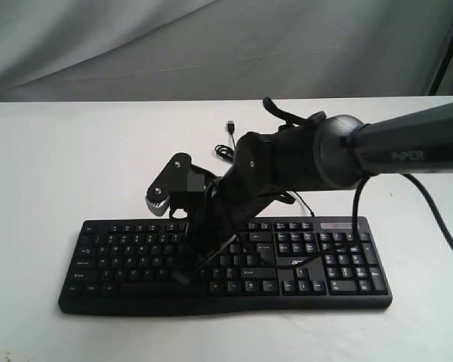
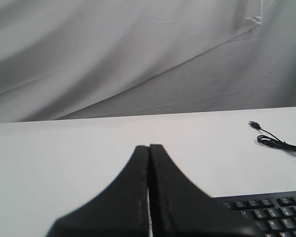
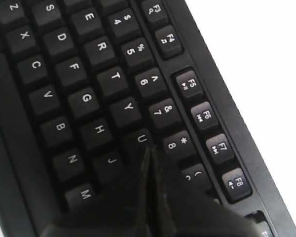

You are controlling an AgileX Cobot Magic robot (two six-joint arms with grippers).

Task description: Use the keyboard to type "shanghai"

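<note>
The black keyboard (image 1: 136, 260) lies across the front of the white table, number pad to the right. My right arm reaches over its middle from the right. In the right wrist view the right gripper (image 3: 149, 149) is shut with nothing between its fingers; its tip sits low over the keys between U (image 3: 141, 139) and 8 (image 3: 173, 146), hiding the key beneath. In the exterior view that right gripper (image 1: 187, 243) blends into the dark keys. My left gripper (image 2: 149, 147) is shut and empty over bare table, with a corner of the keyboard (image 2: 274, 217) beside it. The left arm is out of the exterior view.
The keyboard's thin black cable (image 1: 225, 151) loops on the table behind the keyboard and ends in a USB plug (image 1: 232, 125); the cable (image 2: 274, 143) also shows in the left wrist view. A grey cloth backdrop (image 1: 211, 45) hangs behind the table.
</note>
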